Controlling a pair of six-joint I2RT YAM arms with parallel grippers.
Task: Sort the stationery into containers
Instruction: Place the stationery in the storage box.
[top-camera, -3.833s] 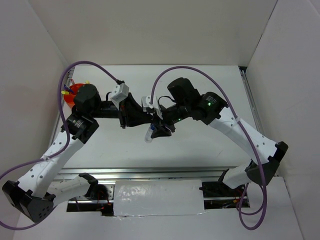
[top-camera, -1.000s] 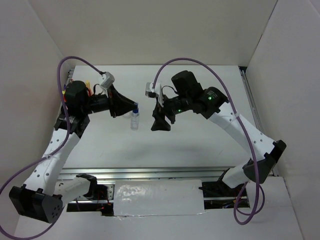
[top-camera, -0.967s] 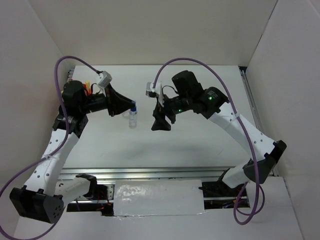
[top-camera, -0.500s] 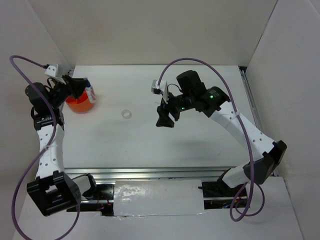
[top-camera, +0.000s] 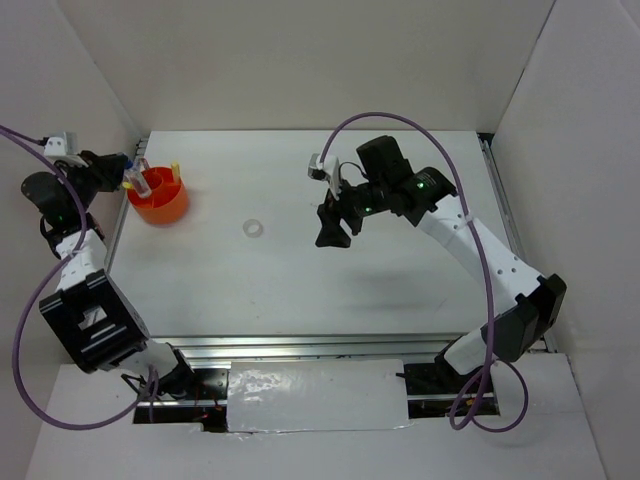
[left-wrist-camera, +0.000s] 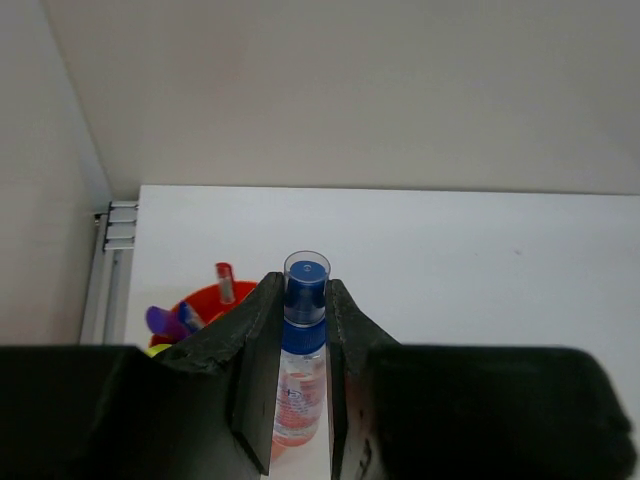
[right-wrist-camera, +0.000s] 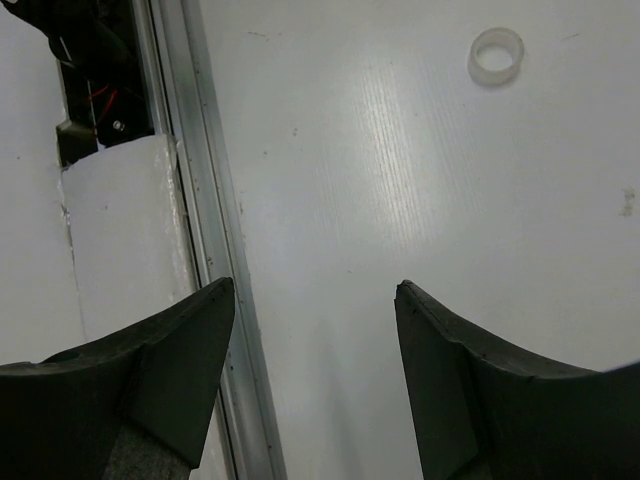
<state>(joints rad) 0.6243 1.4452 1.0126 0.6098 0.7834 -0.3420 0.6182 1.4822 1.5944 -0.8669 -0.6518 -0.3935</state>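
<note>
Left pincer (left-wrist-camera: 303, 290): pinching the tiny clear blue-capped bottle (left-wrist-camera: 300, 372), its fingers pressed on either side of the blue cap and neck.
Bottle: stands upright between those fingers at lower centre of the left wrist view, its clear body hanging below them. Whether it touches the cup cannot be told.
Orange-red cup (top-camera: 160, 205): upper left of the top view, standing on the white tabletop (top-camera: 300, 290) close to the left wall. In the left wrist view it peeks out just left of the bottle.
Cup contents: a red pen (left-wrist-camera: 225, 281) stands up at the far rim. A purple marker (left-wrist-camera: 161, 321) and a thin blue pen (left-wrist-camera: 187, 315) lean at the left. A bit of yellow shows below them, too small to name.
White tape ring (top-camera: 254, 229): lies flat on the tabletop, alone, between the cup and the right arm. It sits upper right in the right wrist view.
Right pincer (top-camera: 333, 232): spread wide with nothing between the fingers, hanging over bare tabletop just right of the ring.
</note>
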